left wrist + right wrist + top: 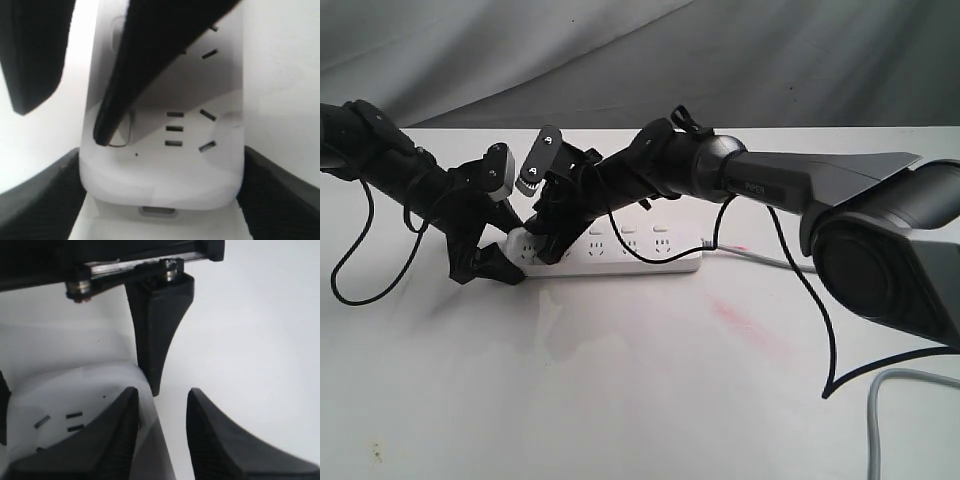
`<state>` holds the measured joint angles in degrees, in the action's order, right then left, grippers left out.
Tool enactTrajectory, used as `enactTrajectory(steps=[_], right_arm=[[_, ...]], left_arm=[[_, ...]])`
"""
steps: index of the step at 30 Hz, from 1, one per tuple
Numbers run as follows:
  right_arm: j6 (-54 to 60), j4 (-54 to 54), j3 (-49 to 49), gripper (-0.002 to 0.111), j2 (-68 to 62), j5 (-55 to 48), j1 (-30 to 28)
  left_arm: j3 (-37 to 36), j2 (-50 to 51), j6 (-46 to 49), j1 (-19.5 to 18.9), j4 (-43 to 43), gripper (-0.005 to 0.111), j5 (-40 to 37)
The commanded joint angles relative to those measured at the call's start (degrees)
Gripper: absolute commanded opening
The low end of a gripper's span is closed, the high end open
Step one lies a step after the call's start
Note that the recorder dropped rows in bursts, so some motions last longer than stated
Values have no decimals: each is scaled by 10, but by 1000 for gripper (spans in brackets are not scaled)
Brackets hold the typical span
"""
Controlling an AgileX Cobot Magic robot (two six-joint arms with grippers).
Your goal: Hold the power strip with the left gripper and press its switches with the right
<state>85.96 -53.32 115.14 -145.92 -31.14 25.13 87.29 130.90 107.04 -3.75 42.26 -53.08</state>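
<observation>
The white power strip (632, 256) lies across the middle of the table, and its grey cord (760, 261) runs off to the right. My left gripper (496, 266) is shut on the strip's left end. In the left wrist view its fingers (47, 192) press both long sides of the strip (165, 170). My right gripper (548, 248) reaches across to that same end, its jaws slightly apart with nothing between. One fingertip (106, 134) rests on the end switch (124, 131). The other finger (30, 60) hangs beside the strip. Three other switches (628, 230) show uncovered.
A loose black cable (350, 270) loops from the left arm onto the table. Another black cable (820, 330) hangs from the right arm, and a grey cable (890, 400) lies at the front right. A grey cloth (640, 50) backs the table.
</observation>
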Motion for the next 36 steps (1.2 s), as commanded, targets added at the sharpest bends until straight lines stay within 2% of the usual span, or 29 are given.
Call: enactTrajectory(steps=[1,18,36], right_arm=[[-7,26,7,32,20,-18,0],[-14,77,7,32,53,-94,-34],[-15,78,7,32,26,-87,-39]], left_arm=[[4,-1,-3,0,6,53,7],[4,-1,-3,0,6,53,7],[4,-1,-3,0,6,53,7]])
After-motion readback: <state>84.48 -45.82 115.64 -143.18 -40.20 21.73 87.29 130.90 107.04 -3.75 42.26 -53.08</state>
